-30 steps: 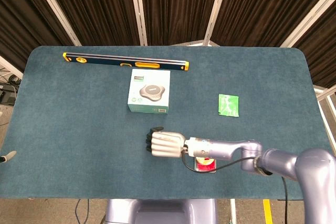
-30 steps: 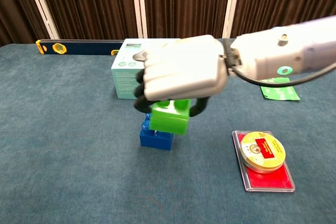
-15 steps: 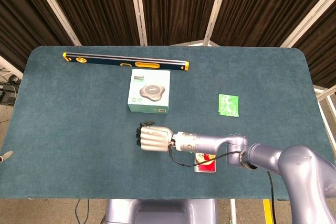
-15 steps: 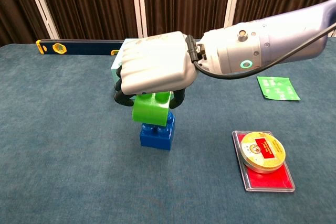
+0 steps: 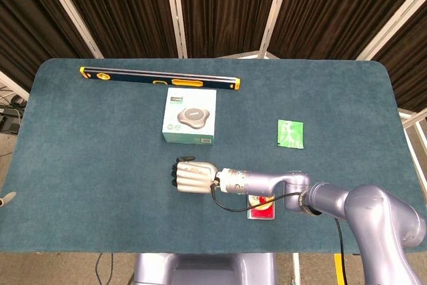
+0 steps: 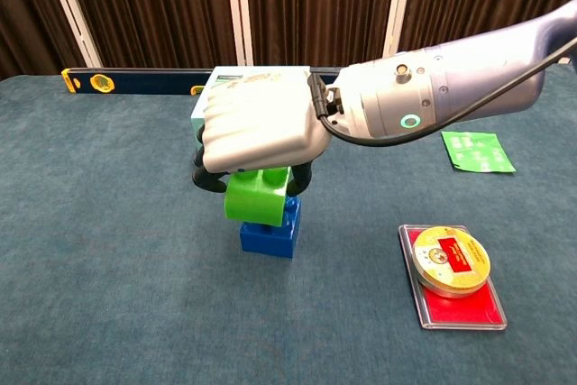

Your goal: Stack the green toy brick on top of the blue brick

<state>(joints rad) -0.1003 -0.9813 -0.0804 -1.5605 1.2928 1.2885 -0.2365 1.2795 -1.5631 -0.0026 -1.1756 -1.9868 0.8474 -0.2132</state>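
In the chest view my right hand (image 6: 260,129) grips the green brick (image 6: 256,197) from above, its dark fingers curled round both sides. The green brick hangs just over the blue brick (image 6: 272,234), shifted a little to the left of it and slightly tilted; whether the two touch is unclear. In the head view the right hand (image 5: 193,175) covers both bricks, with its arm reaching in from the lower right. Only a tip of the left hand (image 5: 5,198) shows at the table's left edge.
A white boxed speaker (image 5: 189,123) sits just behind the bricks. A long level (image 5: 160,79) lies at the back. A green packet (image 5: 290,133) lies at the right. A round tin on a red card (image 6: 453,265) sits right of the bricks.
My right hand has carried the green brick leftward, from right of the blue brick to above and a little left of it, and lowered it slightly.
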